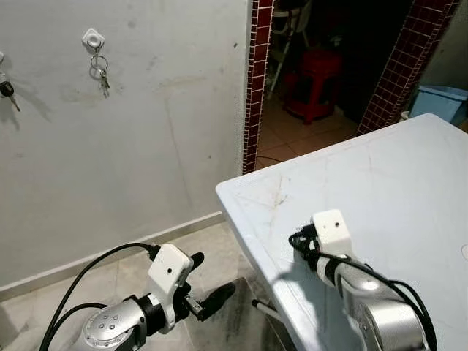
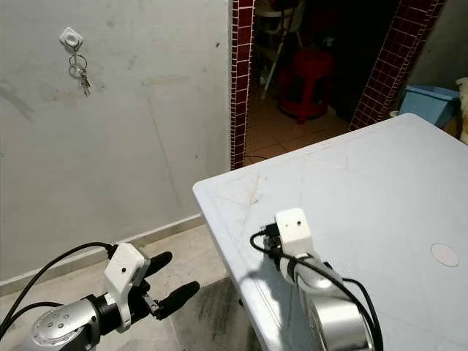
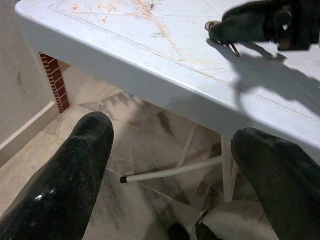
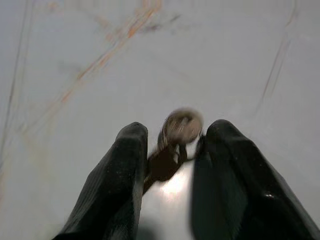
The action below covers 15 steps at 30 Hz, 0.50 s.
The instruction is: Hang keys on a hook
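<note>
A small bunch of keys (image 4: pixel 181 126) on a ring lies on the white table (image 1: pixel 395 183) near its back left corner. My right gripper (image 4: pixel 170 131) is shut on the keys, its black fingers (image 4: pixel 125 165) pressed in from both sides. The left wrist view shows the same keys (image 3: pixel 216 26) at that gripper's tip. A white hook (image 1: pixel 93 38) is fixed high on the grey wall, and another key set (image 1: pixel 101 74) hangs from it. My left gripper (image 1: pixel 212 276) is open and holds nothing, at about table-top height beside the table.
One more key (image 1: pixel 7 91) hangs at the wall's far left edge. A red-tiled doorway pillar (image 1: pixel 256 88) stands right of the wall, with a red stool (image 1: pixel 314 80) behind it. A blue bin (image 1: pixel 439 99) is beyond the table. A white table leg bar (image 3: pixel 170 172) runs underneath.
</note>
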Available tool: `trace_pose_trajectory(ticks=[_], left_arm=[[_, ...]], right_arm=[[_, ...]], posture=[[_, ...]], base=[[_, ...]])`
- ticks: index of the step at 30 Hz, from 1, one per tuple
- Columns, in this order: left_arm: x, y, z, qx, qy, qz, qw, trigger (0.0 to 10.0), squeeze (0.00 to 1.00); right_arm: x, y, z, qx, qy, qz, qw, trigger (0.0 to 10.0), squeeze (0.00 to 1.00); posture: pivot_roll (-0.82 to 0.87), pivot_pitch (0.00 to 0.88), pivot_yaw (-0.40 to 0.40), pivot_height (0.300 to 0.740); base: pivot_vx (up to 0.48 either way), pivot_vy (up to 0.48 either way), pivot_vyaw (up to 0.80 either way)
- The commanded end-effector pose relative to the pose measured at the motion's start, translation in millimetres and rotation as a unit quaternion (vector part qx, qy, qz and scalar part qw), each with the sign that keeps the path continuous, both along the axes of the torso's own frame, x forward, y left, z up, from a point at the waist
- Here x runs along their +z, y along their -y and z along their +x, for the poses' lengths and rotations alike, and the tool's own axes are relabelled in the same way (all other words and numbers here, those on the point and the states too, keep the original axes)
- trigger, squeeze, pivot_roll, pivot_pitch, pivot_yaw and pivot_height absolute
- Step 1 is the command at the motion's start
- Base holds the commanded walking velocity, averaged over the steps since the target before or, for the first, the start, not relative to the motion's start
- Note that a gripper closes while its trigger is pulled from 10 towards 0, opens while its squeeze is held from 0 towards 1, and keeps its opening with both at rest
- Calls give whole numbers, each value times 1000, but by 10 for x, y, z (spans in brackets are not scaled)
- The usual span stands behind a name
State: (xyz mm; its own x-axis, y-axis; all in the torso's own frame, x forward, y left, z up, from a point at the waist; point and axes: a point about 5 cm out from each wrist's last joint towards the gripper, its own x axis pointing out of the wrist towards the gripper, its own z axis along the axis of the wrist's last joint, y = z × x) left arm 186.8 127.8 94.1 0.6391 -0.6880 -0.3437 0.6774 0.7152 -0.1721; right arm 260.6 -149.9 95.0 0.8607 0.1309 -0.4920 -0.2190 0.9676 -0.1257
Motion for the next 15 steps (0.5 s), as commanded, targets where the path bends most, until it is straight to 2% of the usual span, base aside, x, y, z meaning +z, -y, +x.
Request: trace_pose_trajectory(ticks=[1, 5, 11, 12, 13, 14, 15], left_arm=[[-3, 5, -6, -5, -2, 3, 1000, 10000, 0], [15, 4, 4, -8, 3, 10, 1000, 10000, 0], [38, 9, 17, -18, 1, 10, 1000, 10000, 0], [43, 15, 11, -24, 0, 11, 1000, 10000, 0], [45, 16, 12, -24, 1, 12, 1000, 10000, 0], [47, 18, 18, -24, 2, 12, 1000, 10000, 0], [52, 20, 31, -21, 5, 12, 1000, 10000, 0]], right_arm=[[44, 0, 68, 0, 15, 2, 1000, 0, 0], [114, -29, 262, 19, 36, -1, 999, 0, 0], [161, -20, 371, 21, 48, -10, 999, 0, 0], [184, -19, 383, 21, 52, -7, 998, 4549, 0], [196, -20, 384, 22, 54, -6, 998, 4549, 0], [211, -18, 381, 22, 58, -3, 998, 10000, 0], [236, -8, 374, 20, 67, -1, 998, 10000, 0]], posture=[[68, 0, -1, 740], [77, 0, -3, 740], [79, 0, -6, 740], [75, 0, -5, 740], [75, 0, -5, 740], [75, 0, -5, 740], [70, 0, -2, 740]], base=[[0, 0, 0], [0, 0, 0], [0, 0, 0], [0, 0, 0], [0, 0, 0], [0, 0, 0], [0, 0, 0]])
